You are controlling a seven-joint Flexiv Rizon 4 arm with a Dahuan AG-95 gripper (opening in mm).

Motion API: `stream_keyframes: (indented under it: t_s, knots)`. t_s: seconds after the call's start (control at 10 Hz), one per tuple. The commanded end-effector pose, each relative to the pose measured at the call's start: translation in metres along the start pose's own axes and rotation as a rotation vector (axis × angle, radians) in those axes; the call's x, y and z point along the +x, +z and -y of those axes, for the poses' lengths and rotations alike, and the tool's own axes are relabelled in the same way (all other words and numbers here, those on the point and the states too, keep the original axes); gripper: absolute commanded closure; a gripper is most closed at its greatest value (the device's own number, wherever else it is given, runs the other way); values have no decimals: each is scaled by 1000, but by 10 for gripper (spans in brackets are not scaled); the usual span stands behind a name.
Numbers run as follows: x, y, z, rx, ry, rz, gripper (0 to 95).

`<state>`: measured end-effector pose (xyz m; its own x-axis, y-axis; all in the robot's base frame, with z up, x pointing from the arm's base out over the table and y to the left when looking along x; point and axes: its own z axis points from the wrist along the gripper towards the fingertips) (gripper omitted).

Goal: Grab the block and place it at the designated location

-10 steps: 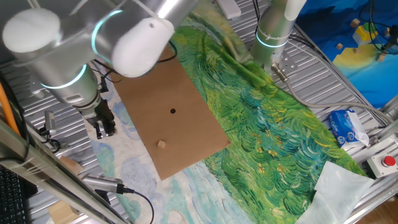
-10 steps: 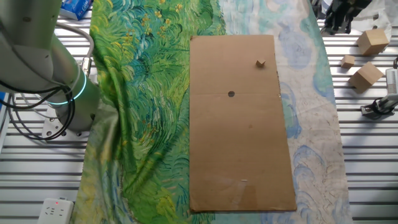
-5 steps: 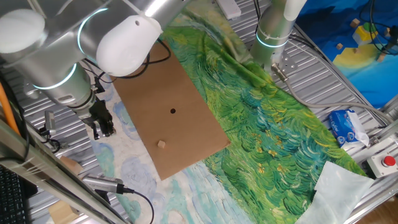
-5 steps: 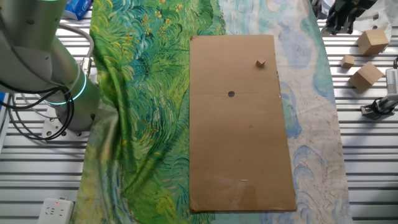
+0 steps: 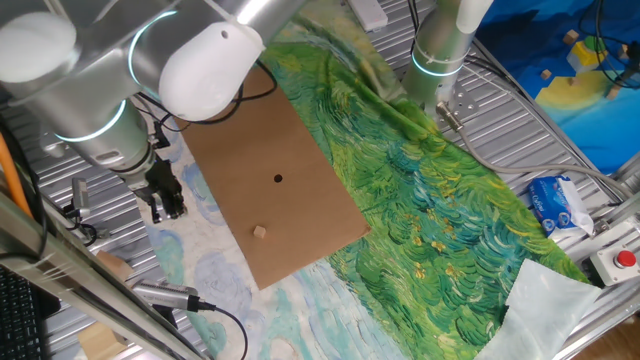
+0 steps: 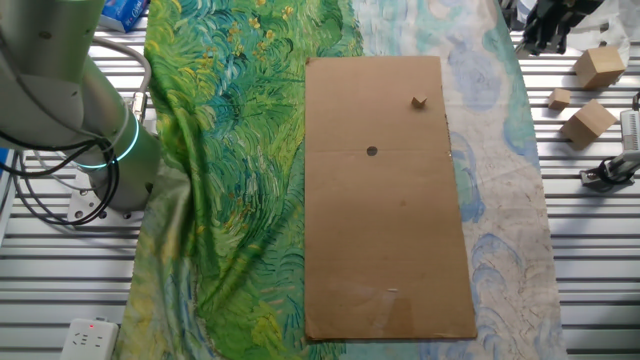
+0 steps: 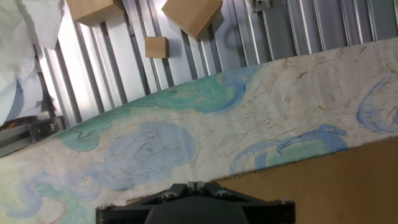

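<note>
The block [image 5: 259, 232] is a tiny tan cube lying on the brown cardboard sheet [image 5: 300, 215] near its front corner. It also shows in the other fixed view [image 6: 419, 101]. The black dot [image 5: 278, 179] is marked mid-sheet, a short way from the cube, and shows in the other fixed view too [image 6: 372, 152]. My gripper [image 5: 166, 204] hangs off the sheet's left side over the pale blue cloth, well apart from the cube. Its black fingers look pressed together and hold nothing. In the hand view only the sheet's corner [image 7: 348, 180] shows; the cube is out of view there.
Two larger wooden blocks [image 6: 600, 66] [image 6: 560, 98] [image 6: 588, 120] and a small one lie on the metal slats beside the gripper [image 6: 553, 24]. A green painted cloth [image 5: 440, 210] covers the table. An arm base [image 6: 110, 150], a tissue pack [image 5: 558, 205] and a red button [image 5: 625, 260] stand at the edges.
The arm's elbow shifted slightly left about a second ago and has since held still. The gripper, the cube and the sheet stay where they were.
</note>
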<state>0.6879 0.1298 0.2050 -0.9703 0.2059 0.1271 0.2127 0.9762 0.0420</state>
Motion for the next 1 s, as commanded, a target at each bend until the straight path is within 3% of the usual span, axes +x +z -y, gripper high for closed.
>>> stream_keyframes:
  t_s: [0.1, 0.4, 0.8, 1.0]
  knots:
    - [5, 0, 3, 1, -5, -1, 950]
    - [23, 9, 2, -3, -11, 10, 950]
    - [49, 23, -14, -1, 6, 18, 950]
    - [72, 34, -13, 0, 5, 33, 950]
